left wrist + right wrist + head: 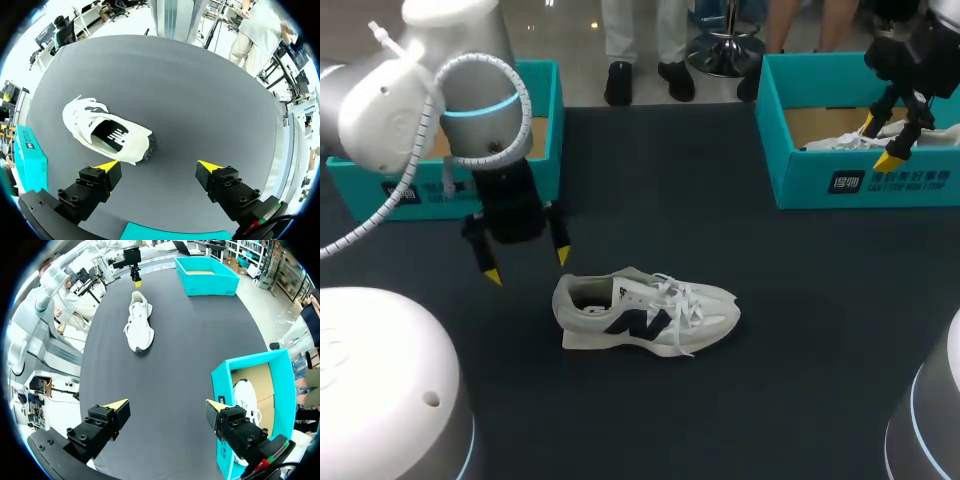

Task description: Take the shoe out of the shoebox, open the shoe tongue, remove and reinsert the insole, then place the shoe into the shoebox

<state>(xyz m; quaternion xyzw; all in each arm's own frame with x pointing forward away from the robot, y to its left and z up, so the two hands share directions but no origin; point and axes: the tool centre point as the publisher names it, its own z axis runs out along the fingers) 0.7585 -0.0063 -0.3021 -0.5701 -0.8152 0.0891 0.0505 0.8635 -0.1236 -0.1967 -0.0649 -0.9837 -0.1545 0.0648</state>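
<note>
Left pincer (pixel 528 266) hangs fingers-down, spread wide and empty, just beside the heel of the shoe (pixel 645 312). The shoe stands on its sole mid-worktop (pixel 770 300), toe to my right, laces loose, outside both boxes. Behind the left arm: left shoebox (pixel 545 100). Far right: right pincer (pixel 878 142), also wide and empty, over the right shoebox (pixel 800 185), which holds a second shoe (pixel 840 143).

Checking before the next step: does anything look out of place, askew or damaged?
Nothing stands out: the shoe stands upright on the table, laces loose, and a second shoe lies inside the right shoebox.
</note>
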